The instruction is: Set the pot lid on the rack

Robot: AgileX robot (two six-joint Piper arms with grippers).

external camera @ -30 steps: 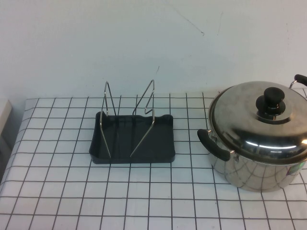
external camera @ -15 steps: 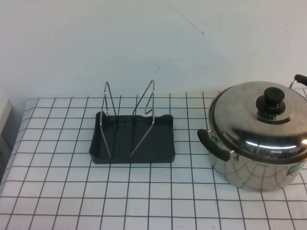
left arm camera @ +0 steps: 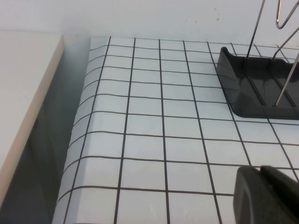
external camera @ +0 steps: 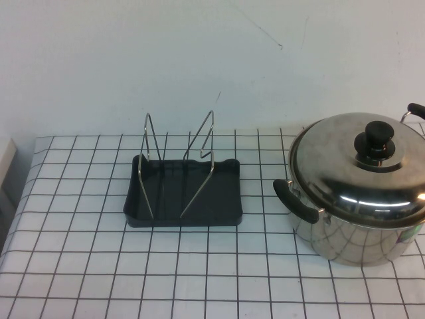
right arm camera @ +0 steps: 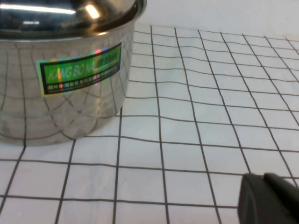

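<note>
One pot lid (external camera: 358, 163), large, round, domed, shiny stainless steel, black round knob at centre, seated on top of deep steel pot (external camera: 352, 229) with black side handles at right of desk (external camera: 199, 266). Reflections of grid lines across dome and pot wall. Well apart to the left, toward the middle of the desk, rack (external camera: 184, 193): small dark grey rectangular plastic tray, two upright bent silver wire loops, narrower than lid, holding nothing. White cloth with black grid over the desk, pale wall behind.

From the high view, neither arm visible; whole lid, knob and rack layout seen only there.

From the left wrist view, corner of rack (left arm camera: 254, 84) with wire feet planted in tray, desk edge, a pale surface beside it; dark tip of left gripper (left arm camera: 266, 196) low above the cloth, well short of the rack. Cannot tell whether its fingers are open or closed.

From the right wrist view, pot wall (right arm camera: 60, 84) close up with green label, lid rim (right arm camera: 70, 21) just above; dark tip of right gripper (right arm camera: 271, 198) low over the cloth, beside the pot, not touching. Cannot tell about its fingers either.
</note>
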